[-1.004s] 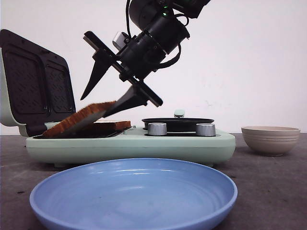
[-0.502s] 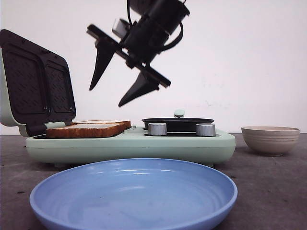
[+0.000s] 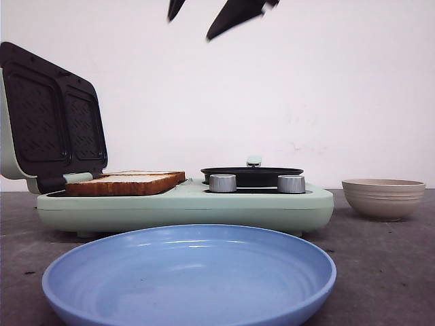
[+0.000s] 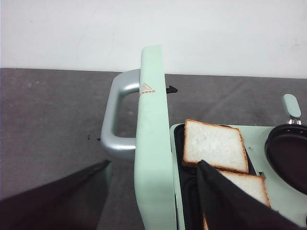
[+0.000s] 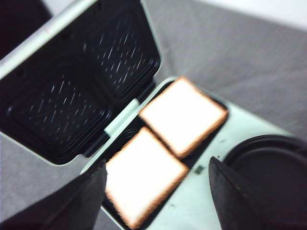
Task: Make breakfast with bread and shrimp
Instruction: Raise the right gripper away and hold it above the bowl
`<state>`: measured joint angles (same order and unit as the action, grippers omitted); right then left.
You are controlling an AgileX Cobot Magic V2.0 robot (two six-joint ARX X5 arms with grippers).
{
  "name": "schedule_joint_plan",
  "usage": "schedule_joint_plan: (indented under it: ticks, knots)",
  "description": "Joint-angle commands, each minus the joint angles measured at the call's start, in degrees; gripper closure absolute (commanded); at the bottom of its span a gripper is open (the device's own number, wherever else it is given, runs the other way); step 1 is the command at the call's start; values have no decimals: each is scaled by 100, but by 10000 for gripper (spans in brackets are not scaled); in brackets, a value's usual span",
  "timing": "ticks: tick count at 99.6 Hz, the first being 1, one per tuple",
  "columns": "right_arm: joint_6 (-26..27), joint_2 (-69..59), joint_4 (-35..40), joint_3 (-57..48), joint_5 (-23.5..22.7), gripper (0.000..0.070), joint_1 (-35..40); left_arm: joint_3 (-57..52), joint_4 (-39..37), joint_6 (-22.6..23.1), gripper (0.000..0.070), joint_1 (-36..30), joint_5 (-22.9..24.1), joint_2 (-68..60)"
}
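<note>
The right gripper (image 3: 212,15) has risen to the frame's top since a second ago, jaws spread wide and empty. Both bread (image 3: 126,183) slices lie flat in the open sandwich maker (image 3: 183,207). The left gripper (image 4: 152,196) gapes empty.

bread (image 3: 126,183): pale white crumb, golden-brown crust; two square slices
breakfast maker body (image 3: 183,207): pale mint green, plain
lid (image 3: 51,119): mint green outer shell; inner plates black, textured with a fine dashed grid in two square panels
lid handle (image 4: 115,120): matt silver-grey
lid label (image 4: 146,88): small orange triangle mark with orange lettering
knobs (image 3: 223,183): brushed silver, two
pan (image 3: 251,175): black, with mint green handle tip
plate (image 3: 190,299): light blue, glossy, faint concentric rings
bowl (image 3: 384,197): beige, faint horizontal bands
table (image 3: 380,272): dark grey, speckled
wall (image 3: 326,88): off-white, plain
right gripper (image 3: 214,12): black fingers
left gripper (image 4: 158,201): black fingers
</note>
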<state>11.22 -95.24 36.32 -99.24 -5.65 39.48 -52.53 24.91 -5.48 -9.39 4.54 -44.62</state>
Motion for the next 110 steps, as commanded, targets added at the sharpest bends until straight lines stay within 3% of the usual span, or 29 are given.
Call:
schedule_joint_plan:
  ticks: [1,23,33,46,110]
  knots:
    - [-251,77,-7,-85,133,292,35,-63,-46,-13,390,0,-7,-31]
    - [-334,737,-83,323,470,314,-20,-63,46,-17,390,0,-9,-31]
    - [-334,1187,-452,931,581,327,-42,-63,120,-20,390,0,-9,-31]
    - [-334,1945,-1213,2065,592,395,-103,-63,122,-22,388,0,-9,-31]
    - [-66,4736,-2039,5560,752,399,-369,-63,127,-153,389,0,-7,-31]
